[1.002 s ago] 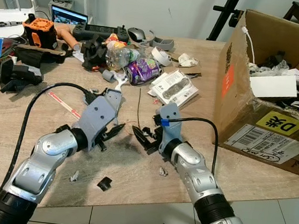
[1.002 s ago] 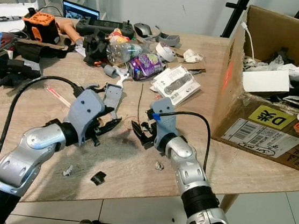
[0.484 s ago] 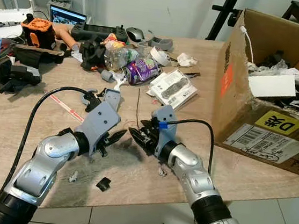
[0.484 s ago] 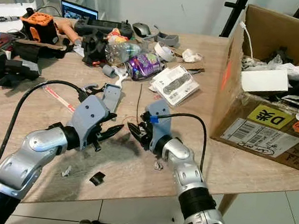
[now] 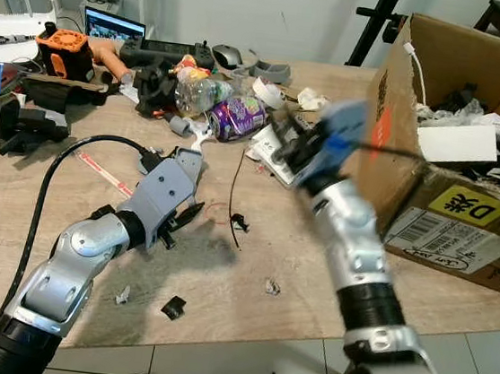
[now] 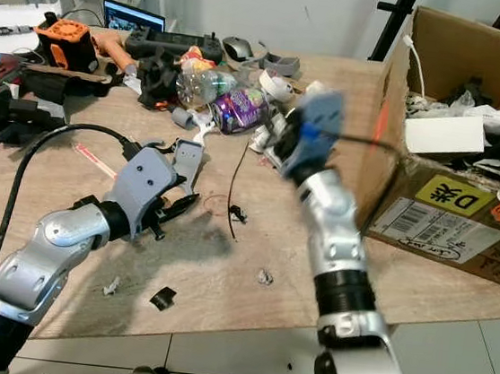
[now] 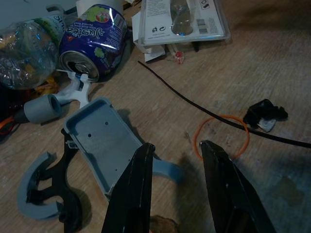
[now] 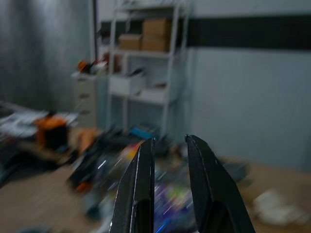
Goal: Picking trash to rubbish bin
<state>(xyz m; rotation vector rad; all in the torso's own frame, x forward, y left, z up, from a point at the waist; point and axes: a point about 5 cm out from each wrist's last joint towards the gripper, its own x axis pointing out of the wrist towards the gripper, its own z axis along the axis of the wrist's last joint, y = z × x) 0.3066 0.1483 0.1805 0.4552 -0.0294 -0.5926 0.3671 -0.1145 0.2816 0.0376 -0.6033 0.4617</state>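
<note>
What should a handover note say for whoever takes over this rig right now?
Left end effector: open, low over the wooden table, next to an orange rubber band and a small black scrap.
Right end effector: raised and blurred, fingers slightly apart, nothing between them, close to the open cardboard box.
Left to do: crushed purple drink can, crumpled clear plastic bottle, clear blister pack, thin black wire and small bits near the table's front edge.
</note>
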